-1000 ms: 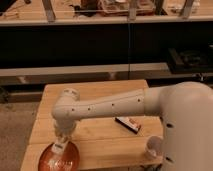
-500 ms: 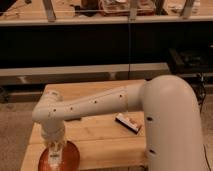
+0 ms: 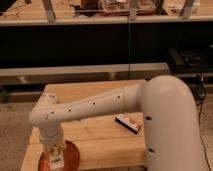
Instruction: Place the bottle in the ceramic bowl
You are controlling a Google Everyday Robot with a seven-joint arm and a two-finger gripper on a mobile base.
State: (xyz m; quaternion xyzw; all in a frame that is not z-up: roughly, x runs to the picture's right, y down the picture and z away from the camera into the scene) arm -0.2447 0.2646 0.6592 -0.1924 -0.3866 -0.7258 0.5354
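Note:
A reddish-brown ceramic bowl [image 3: 70, 159] sits on the front left corner of the wooden table [image 3: 100, 135]. My gripper [image 3: 55, 154] hangs straight down over the bowl at the end of the white arm [image 3: 100, 107]. The pale piece [image 3: 56, 159] with a label over the bowl is part of the gripper.
A small dark and white packet [image 3: 129, 123] lies on the table right of centre. The arm's large white shoulder [image 3: 172, 125] fills the right side. Dark shelving [image 3: 100, 45] runs behind the table.
The arm has swung a little to the left. The gripper has stayed at about the same height.

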